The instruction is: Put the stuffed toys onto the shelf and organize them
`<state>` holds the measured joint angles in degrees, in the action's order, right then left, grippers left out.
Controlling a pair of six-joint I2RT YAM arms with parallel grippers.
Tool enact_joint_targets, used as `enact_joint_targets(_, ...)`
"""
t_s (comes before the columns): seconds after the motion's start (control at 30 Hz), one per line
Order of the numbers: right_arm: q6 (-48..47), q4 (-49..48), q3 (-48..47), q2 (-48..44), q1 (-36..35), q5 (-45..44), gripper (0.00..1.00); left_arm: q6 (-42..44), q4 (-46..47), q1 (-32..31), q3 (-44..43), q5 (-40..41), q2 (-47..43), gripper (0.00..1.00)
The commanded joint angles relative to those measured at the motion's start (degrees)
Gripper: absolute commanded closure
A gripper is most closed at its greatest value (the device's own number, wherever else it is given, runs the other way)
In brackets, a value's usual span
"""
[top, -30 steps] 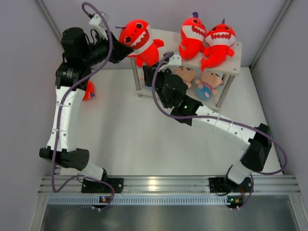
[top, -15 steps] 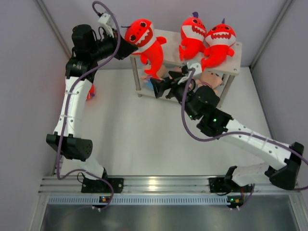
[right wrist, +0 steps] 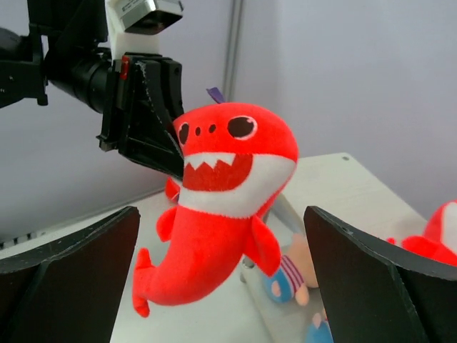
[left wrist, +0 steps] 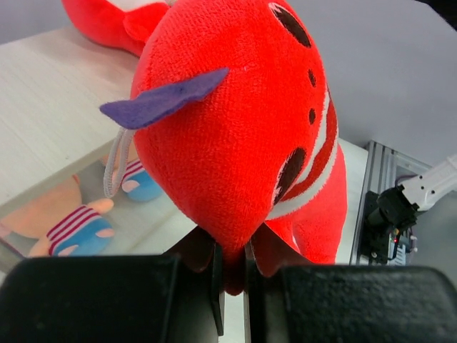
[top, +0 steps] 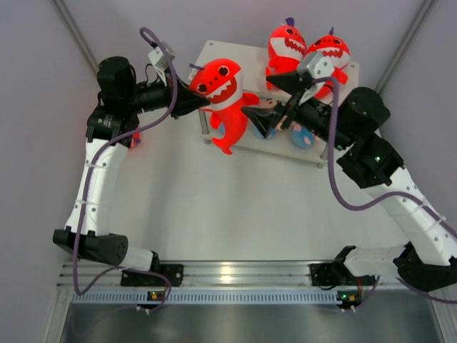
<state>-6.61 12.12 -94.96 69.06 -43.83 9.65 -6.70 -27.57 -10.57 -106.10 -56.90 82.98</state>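
My left gripper [top: 196,101] [left wrist: 232,266] is shut on the side of the head of a red shark [top: 223,96] [left wrist: 235,121] [right wrist: 228,161], which hangs in the air at the left front of the shelf [top: 213,51]. My right gripper [top: 263,99] [right wrist: 220,214] stands wide open just right of this shark and faces it, holding nothing. Two more red sharks [top: 285,44] [top: 328,54] lie on the top tier. Dolls in striped shirts [top: 303,136] [right wrist: 294,275] [left wrist: 71,229] lie on the lower tier, partly hidden by the right arm.
Something red [top: 134,138] shows on the floor behind the left arm, mostly hidden. Grey walls stand close to the left, the right and behind the shelf. A metal rail [top: 228,275] with both arm bases runs along the near edge.
The left arm has swung the shark right and down, from above the shelf's left end to its front. The right gripper has let go of the shark, risen and opened wide.
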Motion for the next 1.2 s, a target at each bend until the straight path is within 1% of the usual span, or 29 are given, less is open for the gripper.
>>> enact_joint_targets(0.0, 3.34, 2.74, -2.24, 6.33, 1.38, 8.88, 0.01, 5.46, -2.48, -1.82, 1.78, -1.45, -1.94, 1.0)
enact_joint_targets(0.07, 4.32, 1.68, -4.44, 8.28, 1.91, 11.0, 0.01, 6.17, -3.97, -2.26, 1.95, -2.07, -2.47, 1.0)
enact_joint_targets(0.1, 4.94, 1.59, -5.23, 10.2, 1.91, 11.27, 0.01, 8.61, -5.2, -2.35, 2.04, -2.16, -2.82, 1.0)
enact_joint_targets(0.17, 5.2, 1.85, -7.51, 12.23, 2.08, 11.97, 0.01, 9.51, -6.35, -2.96, 2.22, -2.42, -3.26, 1.0)
enact_joint_targets(0.3, 6.17, 0.28, -8.05, 15.4, 2.96, 12.76, 0.01, 11.79, -8.89, -3.32, 2.57, -3.56, -3.96, 1.0)
enact_joint_targets(0.43, 6.17, 0.18, -6.83, 15.06, 4.19, 13.03, 0.01, 15.66, -12.05, -3.49, 3.27, -3.92, -5.02, 1.0)
enact_joint_targets(0.53, 6.17, 1.24, -5.77, 12.25, 7.44, 14.16, 0.01, 19.78, -15.56, -3.49, 3.18, -3.04, -5.28, 1.0)
enact_joint_targets(0.57, 6.17, 1.94, -5.59, 10.76, 9.8, 16.43, 0.01, 21.88, -16.36, -3.49, 3.18, -3.12, -5.37, 1.0)
enact_joint_targets(0.63, 8.1, 3.34, -5.94, 9.96, 12.36, 20.82, 0.01, 23.74, -17.68, -3.49, 3.27, -3.91, -5.2, 1.0)
enact_joint_targets(0.67, 7.84, 5.09, -6.55, 10.04, 14.28, 24.76, 0.01, 24.45, -18.56, -3.76, 3.19, -3.83, -5.11, 1.0)
enact_joint_targets(0.7, 5.67, 9.81, -8.47, 10.65, 14.56, 25.24, 0.01, 26.63, -19.18, -3.93, 3.18, -3.65, -5.11, 1.0)
enact_joint_targets(0.77, 4.33, 12.83, -9.28, 11.1, 14.57, 26.2, 0.01, 29.36, -20.06, -4.72, 3.71, -1.2, -5.2, 1.0)
enact_joint_targets(0.8, 4.5, 12.41, -6.93, 10.4, 14.65, 26.82, 0.01, 30.07, -20.41, -4.9, 4.15, -0.67, -5.02, 1.0)
enact_joint_targets(0.83, 5.11, 8.83, -5.25, 9.87, 14.65, 27.78, 0.01, 30.69, -20.76, -4.99, 4.24, -0.23, -4.85, 1.0)
enact_joint_targets(0.87, 5.99, 7.15, -4.02, 9.35, 14.65, 30.58, 0.01, 30.87, -20.77, -5.08, 4.33, -0.05, -4.76, 1.0)
enact_joint_targets(0.9, 8.69, 5.48, -2.7, 9.43, 14.65, 32.0, 0.01, 30.87, -20.77, -5.16, 4.24, 0.04, -4.76, 1.0)
enact_joint_targets(0.93, 10.11, 3.11, -2.43, 9.86, 14.65, 33.84, 0.01, 30.96, -20.77, -5.34, 4.15, 0.04, -4.58, 1.0)
enact_joint_targets(0.97, 13.35, 1.52, -2.25, 11.26, 14.65, 37.77, 0.01, 30.96, -20.77, -5.51, 3.98, 0.04, -4.58, 1.0)
enact_joint_targets(1.07, 15.49, 0.36, -2.77, 13.9, 14.31, 42.19, 0.04, 30.52, -20.77, -5.87, 3.01, 0.48, -4.32, 1.0)
enact_joint_targets(1.13, 15.66, -0.25, -2.34, 14.18, 13.78, 41.51, 0.04, 30.6, -20.77, -5.96, 3.01, 0.39, -4.41, 1.0)
enact_joint_targets(1.17, 16.71, -2.26, -1.99, 14.26, 13.34, 40.89, 0.04, 30.43, -20.77, -6.04, 3.1, 0.22, -4.41, 1.0)
